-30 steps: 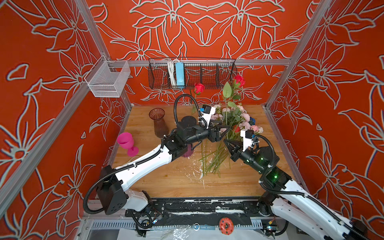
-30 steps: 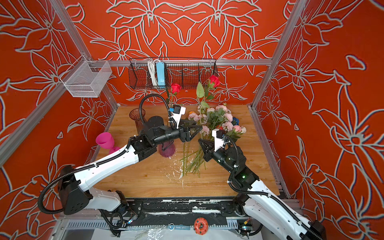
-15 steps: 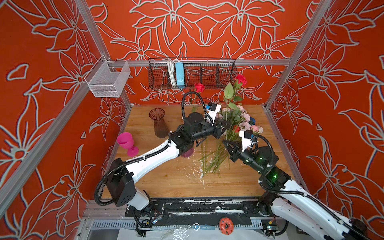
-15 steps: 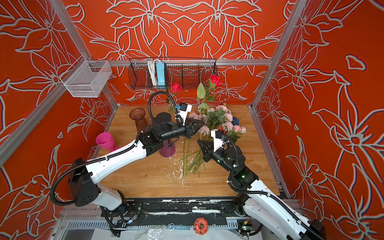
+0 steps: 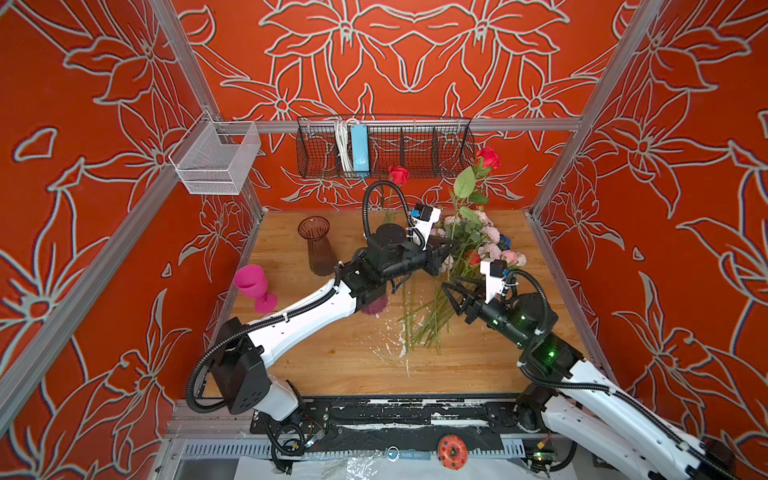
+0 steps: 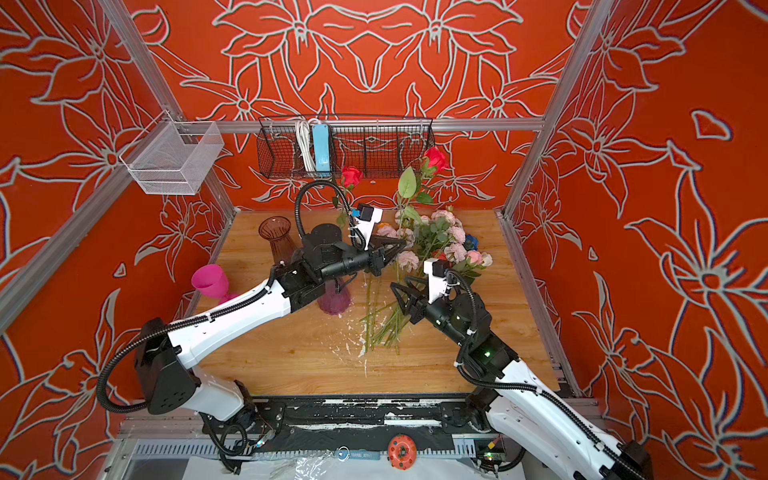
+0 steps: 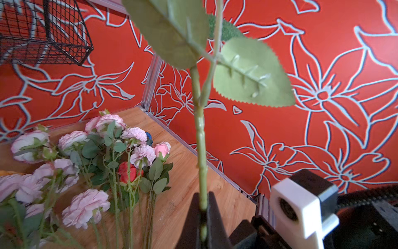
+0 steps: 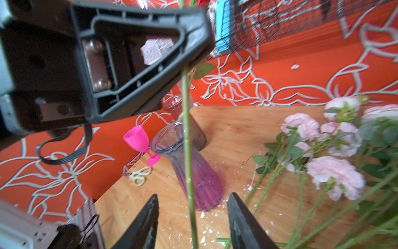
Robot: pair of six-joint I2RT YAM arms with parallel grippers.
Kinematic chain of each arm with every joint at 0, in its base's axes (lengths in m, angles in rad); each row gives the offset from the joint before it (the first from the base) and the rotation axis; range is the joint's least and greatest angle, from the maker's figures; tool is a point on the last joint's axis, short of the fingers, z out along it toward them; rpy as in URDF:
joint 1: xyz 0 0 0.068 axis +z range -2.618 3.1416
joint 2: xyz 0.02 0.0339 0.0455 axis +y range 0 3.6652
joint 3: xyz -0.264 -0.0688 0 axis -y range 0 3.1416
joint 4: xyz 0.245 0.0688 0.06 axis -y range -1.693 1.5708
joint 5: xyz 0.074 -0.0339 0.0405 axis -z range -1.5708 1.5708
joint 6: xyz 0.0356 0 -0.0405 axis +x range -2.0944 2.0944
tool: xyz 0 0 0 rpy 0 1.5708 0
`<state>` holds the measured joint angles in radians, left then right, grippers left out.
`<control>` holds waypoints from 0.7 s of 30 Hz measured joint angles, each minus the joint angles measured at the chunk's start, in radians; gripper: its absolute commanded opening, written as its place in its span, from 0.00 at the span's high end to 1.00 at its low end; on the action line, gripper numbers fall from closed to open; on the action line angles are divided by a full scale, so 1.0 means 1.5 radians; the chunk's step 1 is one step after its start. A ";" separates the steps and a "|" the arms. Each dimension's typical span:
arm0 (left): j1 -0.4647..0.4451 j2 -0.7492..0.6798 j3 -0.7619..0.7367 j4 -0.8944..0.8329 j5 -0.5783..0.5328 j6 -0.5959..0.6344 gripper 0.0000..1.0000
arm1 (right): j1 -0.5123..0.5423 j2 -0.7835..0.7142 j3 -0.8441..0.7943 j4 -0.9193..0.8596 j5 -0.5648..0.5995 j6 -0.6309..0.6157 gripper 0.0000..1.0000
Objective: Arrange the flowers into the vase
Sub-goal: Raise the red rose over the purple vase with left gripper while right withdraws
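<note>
left pincer (image 7: pixel 202 204) clamps rose stem (image 7: pixel 199 140) | right pincer (image 8: pixel 193 196) open, apparently astride it

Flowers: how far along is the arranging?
Maybe one done: a red rose stands upright behind the left arm, base hidden. In hand: left fingers clamp a second red rose by its stem; right fingers open around it. Left: the pile lying on the table.

Orange-red walls (image 5: pixel 407 62) printed with large white-outlined flowers enclose a light wooden desk (image 5: pixel 332 365). Silver aluminium posts (image 5: pixel 183 62) frame the corners. A black wire basket (image 5: pixel 415 145) and a white mesh basket (image 5: pixel 216 166) hang from the rails.
</note>
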<state>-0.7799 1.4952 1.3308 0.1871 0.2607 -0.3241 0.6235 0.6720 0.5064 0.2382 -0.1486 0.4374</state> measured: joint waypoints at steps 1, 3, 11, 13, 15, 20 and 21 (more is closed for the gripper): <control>0.000 -0.009 0.009 -0.018 -0.012 0.016 1.00 | 0.000 -0.010 -0.002 -0.003 0.024 0.002 0.43; 0.000 -0.041 0.020 -0.048 -0.042 0.051 1.00 | 0.000 -0.028 -0.008 -0.009 0.074 0.007 0.42; 0.000 -0.245 0.021 -0.061 -0.250 0.228 1.00 | 0.000 -0.041 -0.024 -0.056 0.241 0.028 0.41; 0.007 -0.278 0.020 -0.053 -0.299 0.269 1.00 | 0.000 -0.034 -0.025 -0.063 0.262 0.032 0.41; 0.026 -0.297 0.017 -0.050 -0.328 0.290 1.00 | 0.000 -0.030 -0.028 -0.065 0.277 0.037 0.41; 0.117 -0.309 -0.043 -0.028 -0.352 0.263 1.00 | 0.000 -0.021 -0.030 -0.071 0.301 0.047 0.41; 0.137 -0.304 -0.056 -0.029 -0.351 0.252 1.00 | 0.000 -0.020 -0.030 -0.073 0.304 0.048 0.41</control>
<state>-0.5743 1.0389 1.2472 0.1440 -0.2665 0.0532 0.6235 0.6418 0.4622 0.1291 0.3077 0.5091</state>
